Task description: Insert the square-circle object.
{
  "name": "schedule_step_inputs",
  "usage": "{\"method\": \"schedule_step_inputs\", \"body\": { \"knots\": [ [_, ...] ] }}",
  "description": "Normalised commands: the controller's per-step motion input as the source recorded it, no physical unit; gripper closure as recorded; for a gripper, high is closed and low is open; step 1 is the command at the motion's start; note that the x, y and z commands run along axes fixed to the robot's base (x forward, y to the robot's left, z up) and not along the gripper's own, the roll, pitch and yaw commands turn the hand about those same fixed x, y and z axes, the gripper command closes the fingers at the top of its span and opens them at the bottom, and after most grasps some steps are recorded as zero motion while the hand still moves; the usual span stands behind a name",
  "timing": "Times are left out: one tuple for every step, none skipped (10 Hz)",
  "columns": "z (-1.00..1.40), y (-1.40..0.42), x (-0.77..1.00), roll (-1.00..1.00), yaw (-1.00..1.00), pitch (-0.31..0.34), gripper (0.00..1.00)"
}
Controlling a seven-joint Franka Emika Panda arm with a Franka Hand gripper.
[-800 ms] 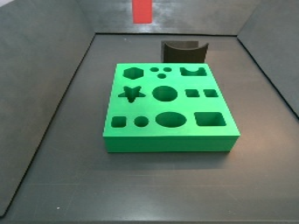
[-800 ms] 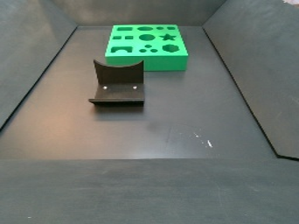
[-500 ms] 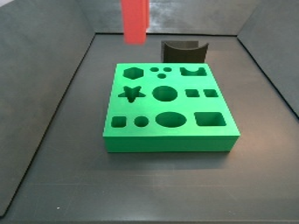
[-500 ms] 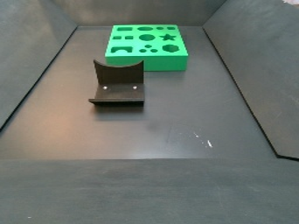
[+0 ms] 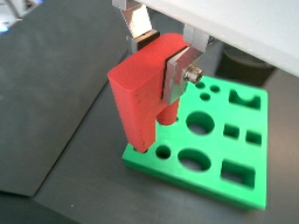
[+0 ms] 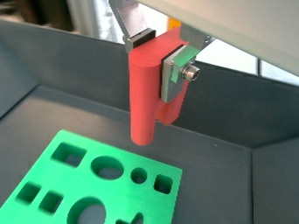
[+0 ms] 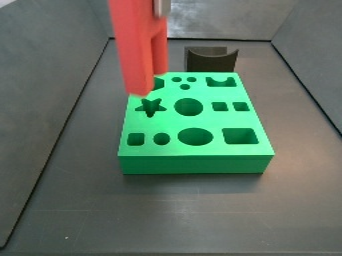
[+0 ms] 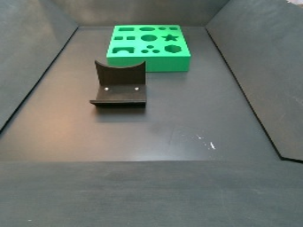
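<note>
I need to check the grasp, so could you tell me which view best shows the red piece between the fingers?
A wrist view: the square-circle object shows whole, clamped in the gripper above the green block. A side view shows only its blurred body; another shows none of it.

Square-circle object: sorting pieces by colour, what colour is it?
Bright red square-circle object, clearest in a wrist view, held in the gripper.

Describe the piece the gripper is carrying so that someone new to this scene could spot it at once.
Find the green block with shaped holes on the dark floor. Hanging above it, clamped between the fingers of the gripper, is the square-circle object. It is the only bright red, tall, narrow piece, unlike the dark fixture behind the block.
</note>
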Motion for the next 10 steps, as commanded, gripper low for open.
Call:
{"method": "schedule_step_inputs", "body": {
  "knots": [
    [-0.40,-0.01,0.00,0.00,-1.00,0.000,1.00],
    [-0.41,0.00,0.00,0.00,-1.00,0.000,1.00],
    [-0.43,0.00,0.00,0.00,-1.00,0.000,1.00],
    [-0.42,0.00,0.00,0.00,-1.00,0.000,1.00],
    [-0.41,0.00,0.00,0.00,-1.00,0.000,1.00],
    [-0.35,0.00,0.02,0.00,-1.00,0.000,1.00],
    [-0.31,0.04,0.08,0.00,-1.00,0.000,1.00],
    [-0.28,0.06,0.12,0.00,-0.98,0.000,1.00],
    [-0.27,0.07,0.12,0.00,-0.97,0.000,1.00],
    [-0.23,0.07,0.12,0.00,-0.97,0.000,1.00]
  ]
}}
